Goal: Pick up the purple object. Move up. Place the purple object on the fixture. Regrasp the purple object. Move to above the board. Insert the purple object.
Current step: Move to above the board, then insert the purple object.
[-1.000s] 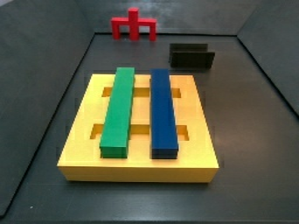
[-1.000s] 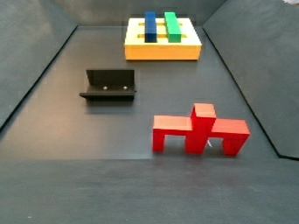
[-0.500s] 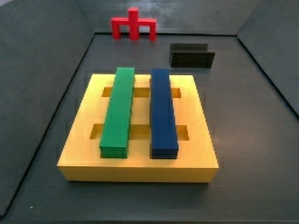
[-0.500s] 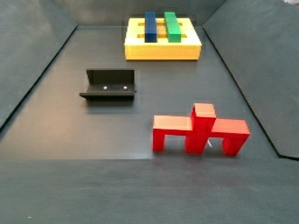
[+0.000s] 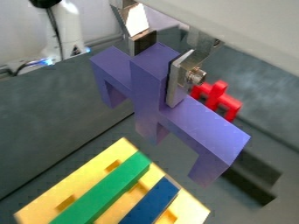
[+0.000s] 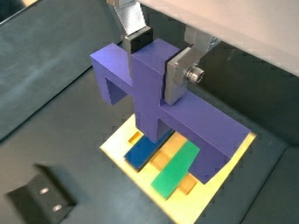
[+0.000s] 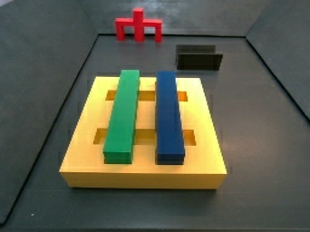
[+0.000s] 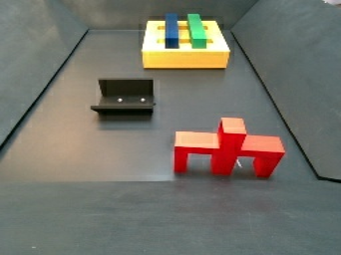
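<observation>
In both wrist views my gripper (image 5: 162,61) (image 6: 158,59) is shut on the central stub of the purple object (image 5: 176,114) (image 6: 152,87), with its wide bar and legs hanging below the fingers. The yellow board (image 5: 82,188) (image 6: 121,140) lies beneath the held piece. The board (image 7: 85,118) (image 8: 186,60) also shows in both side views, but neither the gripper nor the purple object does. The black fixture (image 7: 200,59) (image 8: 124,97) (image 5: 251,175) (image 6: 38,197) stands empty on the floor, away from the board.
A green bar (image 7: 121,113) and a dark-blue bar (image 7: 169,113) lie side by side across the board's slots. A red pronged piece (image 7: 140,27) (image 8: 226,149) (image 5: 216,96) stands on the dark floor beyond the fixture. Grey walls enclose the floor.
</observation>
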